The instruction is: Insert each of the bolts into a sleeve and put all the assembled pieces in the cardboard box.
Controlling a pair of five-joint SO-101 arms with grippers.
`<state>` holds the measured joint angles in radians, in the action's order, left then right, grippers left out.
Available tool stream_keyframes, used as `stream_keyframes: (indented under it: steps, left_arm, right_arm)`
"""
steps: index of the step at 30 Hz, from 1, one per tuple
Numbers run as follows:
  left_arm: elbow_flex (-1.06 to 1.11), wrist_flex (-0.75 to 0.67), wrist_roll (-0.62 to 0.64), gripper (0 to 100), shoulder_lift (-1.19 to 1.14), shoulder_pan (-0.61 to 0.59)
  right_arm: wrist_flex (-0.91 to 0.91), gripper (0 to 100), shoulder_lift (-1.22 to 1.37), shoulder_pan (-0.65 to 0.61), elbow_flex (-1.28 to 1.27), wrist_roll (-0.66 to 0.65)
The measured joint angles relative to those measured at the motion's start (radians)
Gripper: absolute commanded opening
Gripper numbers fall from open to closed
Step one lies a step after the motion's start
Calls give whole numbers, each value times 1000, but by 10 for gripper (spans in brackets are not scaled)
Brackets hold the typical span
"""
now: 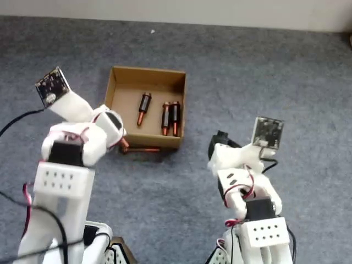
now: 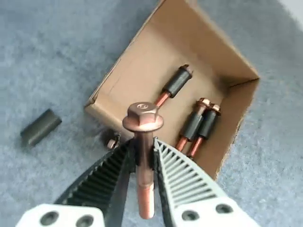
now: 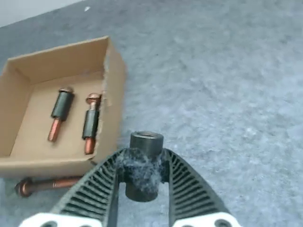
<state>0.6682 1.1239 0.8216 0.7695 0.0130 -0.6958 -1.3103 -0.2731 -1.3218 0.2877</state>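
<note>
Bolt [image 2: 143, 118] — shank clamped between the jaws of the left gripper [image 2: 143, 145], head outward, near the cardboard box [image 2: 147, 56] front wall. Sleeve [image 3: 146, 142] — clamped in the right gripper [image 3: 143, 157], near the box. Risk: misaligned axes at mating could jam or dislodge the bolt.

Three sleeved copper bolts [image 1: 175, 116] flat in open cardboard box [image 1: 148, 71], one bare bolt [image 1: 142, 149] just outside its wall
</note>
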Motion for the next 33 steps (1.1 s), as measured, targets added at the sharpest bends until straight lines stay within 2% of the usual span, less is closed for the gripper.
stream_keyframes:
  steps: [10,16,24,33]
  left_arm:
    - [311,-226,-316,6,425,21]
    - [367,-249,-328,6,623,114]
    - [367,-255,-328,6,726,252]
    - [367,-255,-328,6,732,391]
  right_arm:
    - [0,5,-146,-181,-97,-169]
    - [3,5,-302,-287,-175,-244]
    - [15,5,-499,-442,-292,-328]
    - [152,5,-508,-463,-334,-333]
